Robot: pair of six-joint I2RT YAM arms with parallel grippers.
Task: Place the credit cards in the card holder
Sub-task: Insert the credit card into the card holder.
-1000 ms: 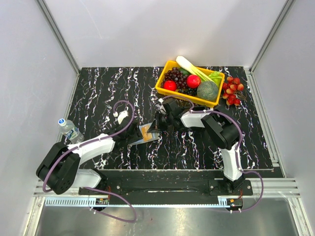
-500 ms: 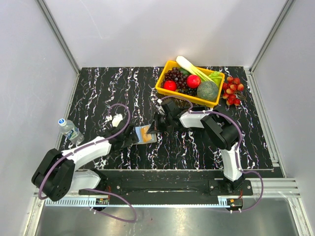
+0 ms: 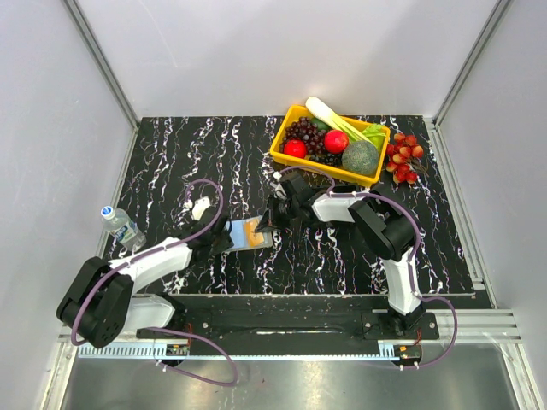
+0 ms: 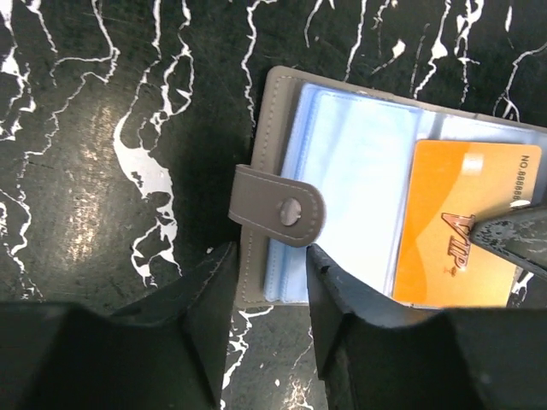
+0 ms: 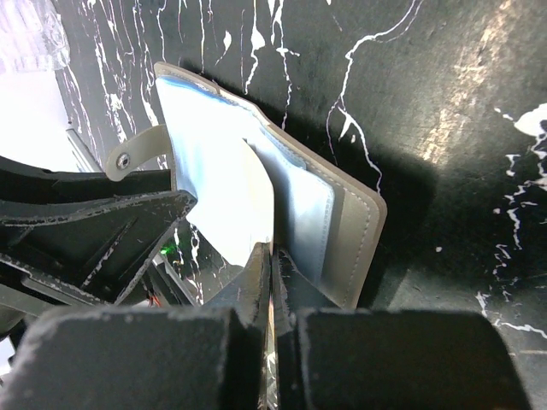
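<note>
The card holder (image 3: pixel 248 232) lies open on the table (image 3: pixel 171 162), toward the near edge and a little left of its middle, with 1 orange card (image 4: pixel 457 222) lying on its clear sleeves. The left pincer (image 4: pixel 269 260) has its 2 fingers apart across the holder's edge, the snap tab between them; whether it clamps that edge cannot be told. The right pincer (image 5: pixel 272 256) is closed, its tip over the middle of the card's right side.

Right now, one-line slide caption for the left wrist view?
Left gripper straddles the tabbed edge of the open card holder; orange card on its sleeves, right gripper tip over it.
</note>
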